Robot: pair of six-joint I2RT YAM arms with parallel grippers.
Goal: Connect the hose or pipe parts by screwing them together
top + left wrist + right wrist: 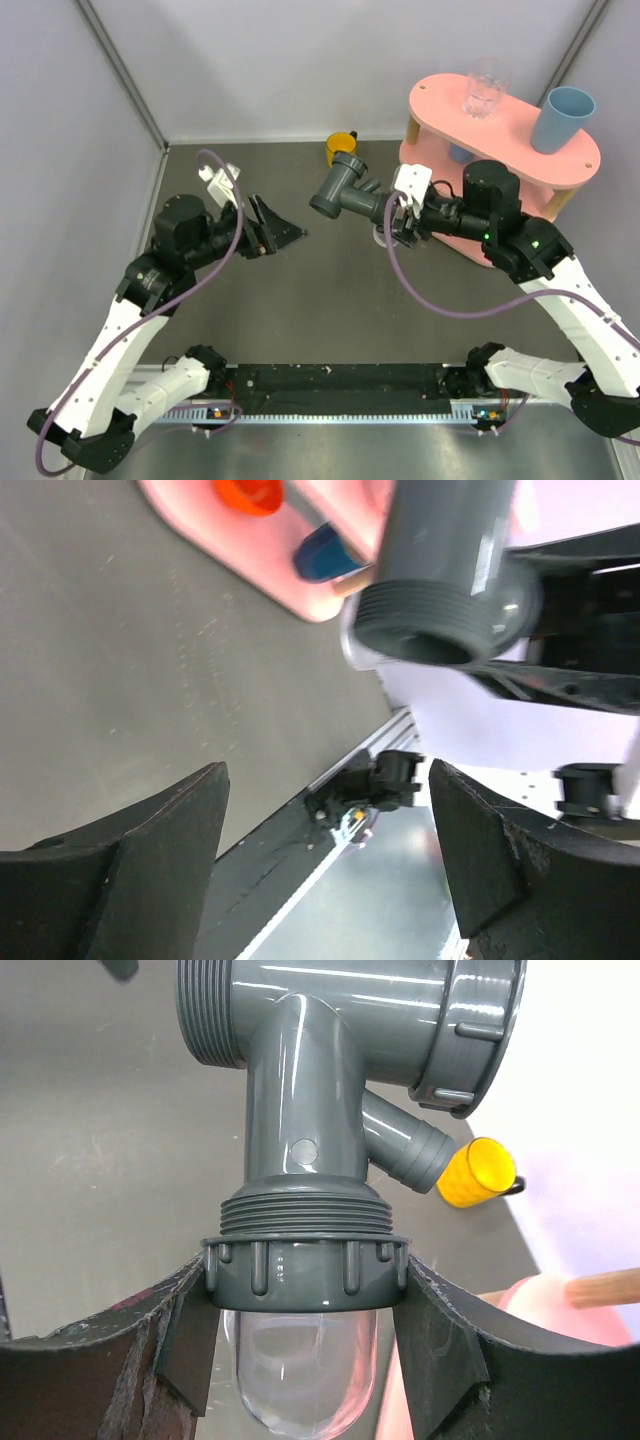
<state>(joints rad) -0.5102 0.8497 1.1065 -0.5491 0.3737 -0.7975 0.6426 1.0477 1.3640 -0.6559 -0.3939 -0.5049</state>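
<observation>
The dark grey T-shaped pipe fitting [345, 190] hangs above the table's middle, tilted up to the left. The clear tubular piece [300, 1370] sits on its lower threaded end by a grey collar [305, 1270]. My right gripper [402, 215] is shut on that collar, one pad on each side [305, 1282]. My left gripper [283, 232] stands open a short way left of the fitting, touching nothing. In the left wrist view its fingers [330, 850] spread wide with empty space between them, and the fitting's open threaded end [440, 605] faces them from a distance.
A pink two-level shelf [520, 150] stands at the back right with a clear drinking glass [487, 88] and a blue cup [562, 118] on top. A yellow cup [341, 147] sits by the back wall. Grey walls close in the left and back sides.
</observation>
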